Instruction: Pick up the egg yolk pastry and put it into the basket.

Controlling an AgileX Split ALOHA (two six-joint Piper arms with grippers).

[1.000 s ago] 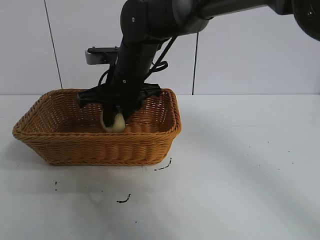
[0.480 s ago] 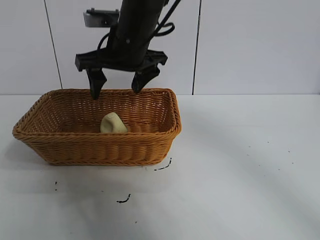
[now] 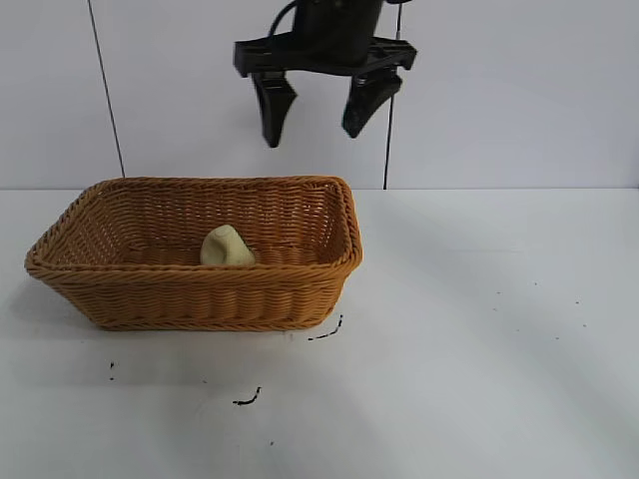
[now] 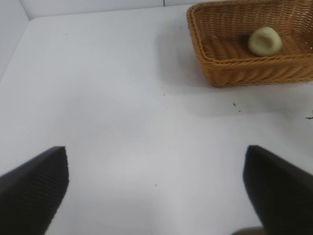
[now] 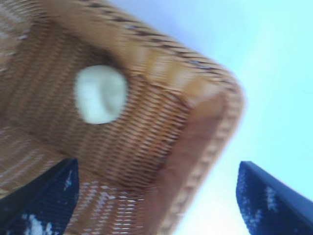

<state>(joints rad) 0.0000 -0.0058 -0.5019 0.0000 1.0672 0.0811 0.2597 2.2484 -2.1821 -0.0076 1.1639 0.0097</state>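
Note:
The pale yellow egg yolk pastry [image 3: 227,245] lies on the floor of the orange-brown wicker basket [image 3: 200,292] at the table's left. It also shows in the left wrist view [image 4: 264,41] and the right wrist view [image 5: 100,94]. My right gripper [image 3: 314,132] hangs open and empty high above the basket's right end, well clear of the rim. In its own view it [image 5: 156,200] looks down at the basket's corner [image 5: 215,98]. My left gripper [image 4: 156,186] is open over bare table, far from the basket [image 4: 244,68], and is out of the exterior view.
Small dark marks [image 3: 247,399] lie on the white table in front of the basket. A white wall with vertical seams stands behind.
My right gripper let go of the pastry in the basket, opened, then rose and shifted right to high above the basket's right end. The pastry stays put.

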